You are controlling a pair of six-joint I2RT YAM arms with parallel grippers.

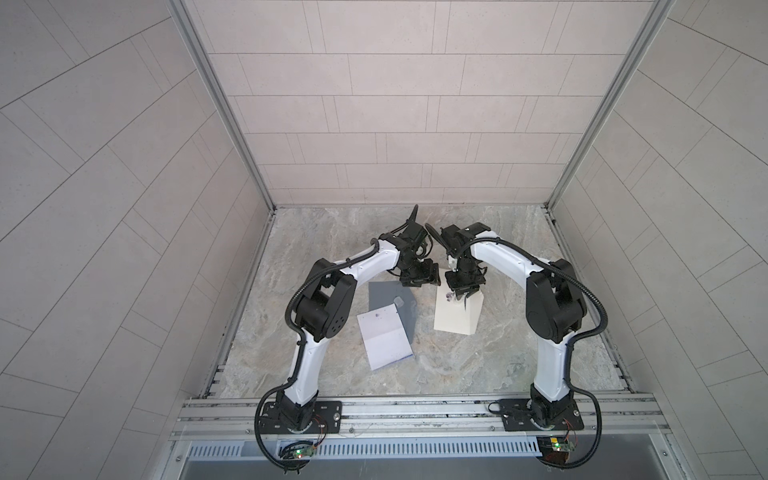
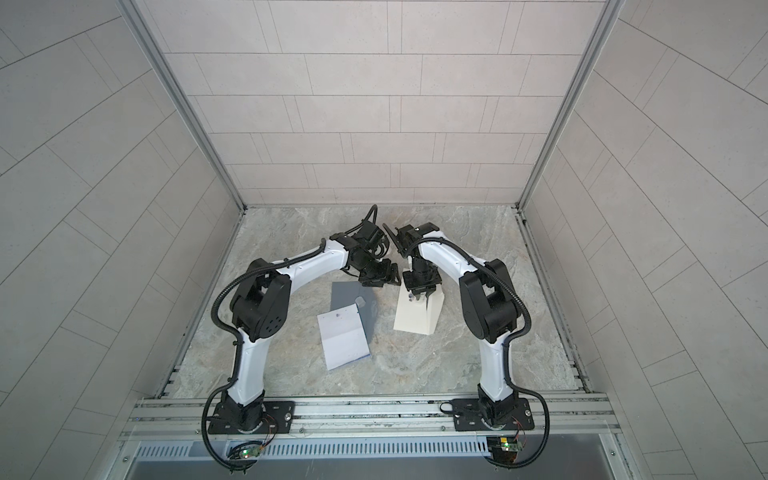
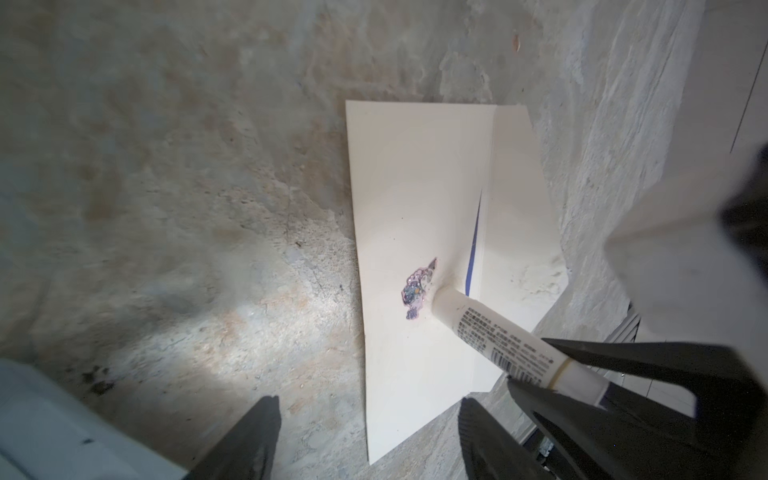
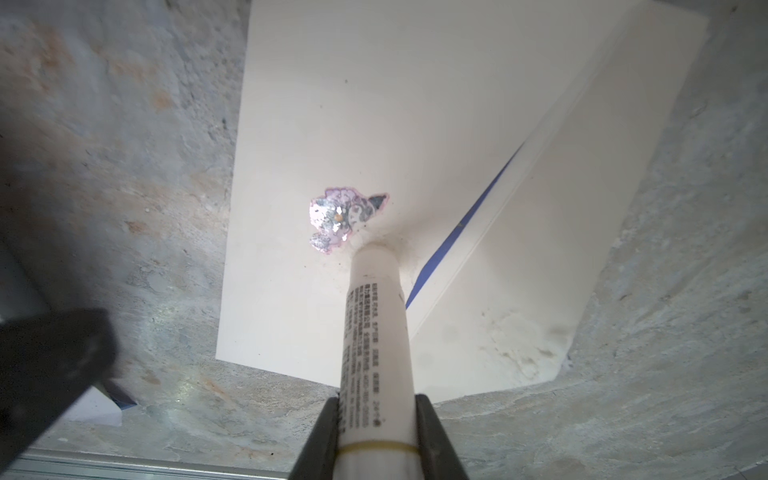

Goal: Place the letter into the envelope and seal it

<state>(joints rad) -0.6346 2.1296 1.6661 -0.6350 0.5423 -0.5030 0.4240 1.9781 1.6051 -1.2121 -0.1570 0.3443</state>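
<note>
A cream envelope [image 1: 453, 316] [image 2: 415, 316] lies on the marble table, flap [image 4: 561, 208] folded out, with dried smears near the flap's tip. A thin blue edge [image 4: 465, 224] [image 3: 473, 249] shows in the slit under the flap; it looks like the letter's. My right gripper [image 4: 378, 436] [image 1: 465, 286] is shut on a white glue stick [image 4: 374, 324] [image 3: 490, 328]. The stick's tip presses on the envelope beside a shiny purple sticker [image 4: 345, 216]. My left gripper [image 3: 368, 440] [image 1: 419, 278] hangs open with nothing between its fingers, just left of the envelope, by its far corner.
A white folded sheet [image 1: 384, 336] [image 2: 344, 336] with a blue lower edge lies left of the envelope, partly on a grey sheet [image 1: 386, 293]. A small clear piece [image 1: 399, 301] sits on the grey sheet. Tiled walls stand on three sides of the table.
</note>
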